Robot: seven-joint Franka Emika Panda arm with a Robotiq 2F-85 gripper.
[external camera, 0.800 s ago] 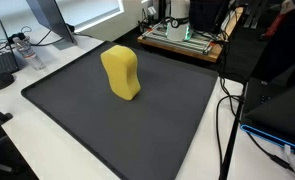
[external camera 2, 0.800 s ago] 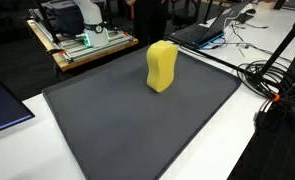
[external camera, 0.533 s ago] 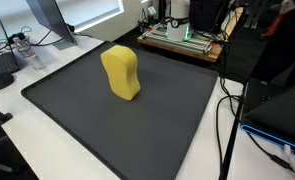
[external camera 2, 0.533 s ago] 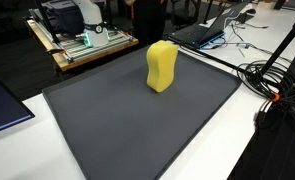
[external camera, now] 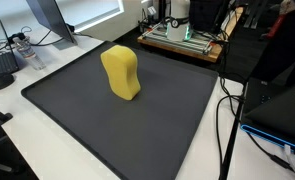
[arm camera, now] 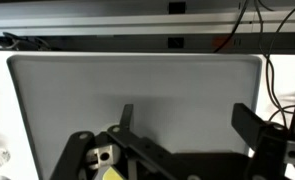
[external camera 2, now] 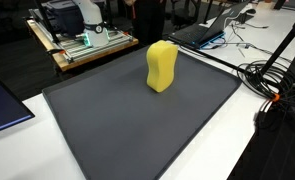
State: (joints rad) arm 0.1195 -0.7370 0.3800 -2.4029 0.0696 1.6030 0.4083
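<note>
Standing on end upper-centre on the mat [external camera: 137, 130], the yellow sponge [external camera: 121, 72] has its long axis vertical. The gripper [arm camera: 182, 118] gapes wide, empty.

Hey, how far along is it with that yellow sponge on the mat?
Nothing looks done: the yellow sponge stands upright on the dark mat, untouched. In hand: the gripper is open and empty above the mat. Left: any contact with the sponge.
</note>
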